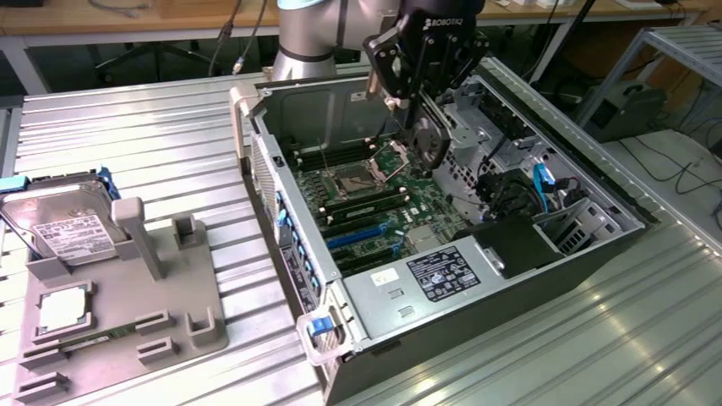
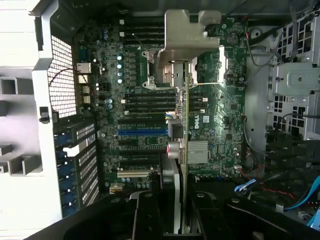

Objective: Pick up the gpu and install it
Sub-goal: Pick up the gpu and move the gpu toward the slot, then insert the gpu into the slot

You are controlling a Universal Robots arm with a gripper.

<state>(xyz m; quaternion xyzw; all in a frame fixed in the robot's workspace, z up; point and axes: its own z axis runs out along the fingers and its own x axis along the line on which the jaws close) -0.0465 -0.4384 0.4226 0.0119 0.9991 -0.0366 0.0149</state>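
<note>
**Now carrying the graphics card over the open case**

Right now my fingers (image 2: 150, 220) are closed partway on the graphics card (image 2: 183, 130), one on each flat face, so from the wrist I see it edge-on, a thin line running away from me to its silver bracket (image 2: 190, 30). In the exterior view the card (image 1: 427, 139) hangs below me, inside the open computer case (image 1: 564, 144) and above the main board (image 2: 145, 75), near the processor socket. It is not seated in anything yet. I cannot tell how much gap is left between its lower edge and the board.

I judge this to be the carry-and-align step: the pick-up is done, the install is not. Seating the card would call for its lower edge to sit squarely over one of the long slots, such as the blue slot (image 2: 142, 132), with the bracket facing the grilled back wall (image 2: 62, 75) of the case.

Room is tight. The drive cage (image 2: 295, 85) and the blue cables (image 1: 542, 190) crowd one side, and the case wall stands close on the other. Above the case it is open. On the counter (image 1: 135, 118), the grey holder (image 1: 192, 304) and the hard drive (image 1: 68, 237) lie well apart from me.
</note>
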